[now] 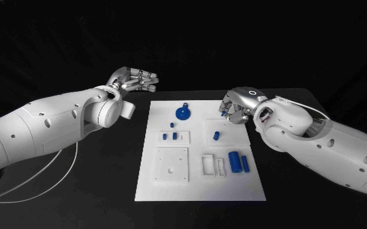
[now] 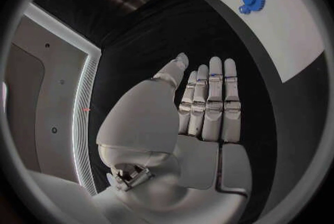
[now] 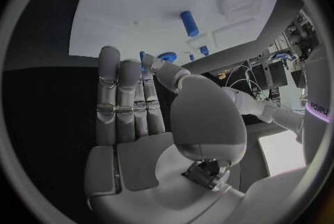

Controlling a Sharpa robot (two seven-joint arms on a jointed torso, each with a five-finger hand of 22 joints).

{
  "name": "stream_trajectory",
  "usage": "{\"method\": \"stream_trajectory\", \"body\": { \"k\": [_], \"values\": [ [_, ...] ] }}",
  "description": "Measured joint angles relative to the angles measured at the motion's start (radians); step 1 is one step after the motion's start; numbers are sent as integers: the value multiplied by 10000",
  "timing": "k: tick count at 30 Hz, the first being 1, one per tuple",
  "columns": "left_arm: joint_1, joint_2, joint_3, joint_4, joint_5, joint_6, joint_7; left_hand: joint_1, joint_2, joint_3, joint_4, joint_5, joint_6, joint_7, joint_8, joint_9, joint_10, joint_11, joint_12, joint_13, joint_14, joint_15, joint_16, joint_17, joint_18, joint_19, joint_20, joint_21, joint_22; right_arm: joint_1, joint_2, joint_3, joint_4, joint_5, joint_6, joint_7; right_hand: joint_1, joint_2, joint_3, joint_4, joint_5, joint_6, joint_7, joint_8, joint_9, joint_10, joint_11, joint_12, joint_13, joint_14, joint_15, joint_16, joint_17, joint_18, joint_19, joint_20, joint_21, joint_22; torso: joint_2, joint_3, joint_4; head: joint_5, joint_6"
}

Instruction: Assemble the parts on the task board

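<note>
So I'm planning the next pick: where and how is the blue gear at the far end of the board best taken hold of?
Judging by its pose, the blue gear lies flat on the task board, so its toothed rim is the part to pinch, coming straight down from above. A small knob sticks out at its far side and might also serve. The open left hand looks the freer one; the right hand seems to pinch a small blue part.

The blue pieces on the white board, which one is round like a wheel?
The blue gear near the board's far edge. It is a flat toothed disc; the other blue pieces, like the two cylinders at the near right, are small blocks or straight rods.
</note>
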Motion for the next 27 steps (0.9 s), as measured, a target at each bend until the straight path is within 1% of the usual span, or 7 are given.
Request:
{"method": "stream_trajectory", "body": {
  "k": [2,7,9,12,16,23,27],
  "values": [
    [0,2,0,-1,0,5,0,0,0,0,0,0,0,0,0,0,0,0,0,0,0,0,0,0,0,0,0,0,0,0,-12,48,188,52,-15,-1,0,0,0,0,-25,0,0,-2,-3,0,0,-1,0,0,0,0,-14,1,0,0,-48,72,0,-1,-1,28,2],
    [0,27,0,-1,2,10,0,0,0,0,0,0,0,0,0,0,0,0,0,0,0,0,0,-1,1,0,0,0,-19,0,96,82,597,185,-46,0,1,-2,-1,-1,-26,-1,0,-4,0,0,-2,-8,2,0,0,-1,-40,1,1,1,-142,223,-3,-12,-4,144,20],
    [0,44,-1,4,3,11,0,0,0,0,0,0,0,0,0,0,0,0,0,0,0,0,0,-1,0,0,0,0,-51,-7,173,80,732,220,-51,2,1,-2,-1,-1,-5,-1,0,-5,1,0,-2,-9,3,0,0,-1,-48,1,5,-2,-147,289,-5,-12,-2,209,22],
    [-1,82,-2,10,3,12,0,0,0,0,0,0,0,0,0,0,0,0,0,0,0,0,0,-1,0,0,0,0,-50,-34,330,12,941,241,-68,10,-25,-29,-2,-1,25,-1,0,-6,5,34,-37,-13,4,1,1,-1,-58,0,55,-20,-180,325,-7,-12,0,320,9],
    [-2,142,-2,13,4,13,0,0,0,0,0,0,0,0,0,0,-51,-6,0,0,-48,-3,0,-2,0,0,0,0,-69,-93,574,-235,1120,225,-119,29,-66,-70,-3,-2,93,-2,0,-6,10,71,-74,-13,16,1,1,-1,-57,0,57,-22,-205,408,-9,-15,0,500,-14],
    [-3,257,-3,10,5,7,0,0,0,0,0,0,0,0,0,0,-72,2,0,0,-73,-2,0,-3,1,0,0,0,-101,-127,1031,-805,1240,82,-230,63,-78,-82,-6,-4,110,-3,1,6,8,71,-75,-15,17,1,1,37,-79,1,57,-21,-256,580,-1,-13,7,742,-59],
    [-5,349,-3,-2,5,5,0,0,0,0,0,0,0,0,0,0,-72,2,0,0,-73,-2,0,-3,1,-1,0,0,-102,-222,1278,-1142,1224,-40,-251,91,-79,-84,-15,-13,137,-3,1,7,6,69,-74,-17,17,1,1,38,-95,1,57,-20,-272,647,11,-13,13,871,-58]
  ]
}}
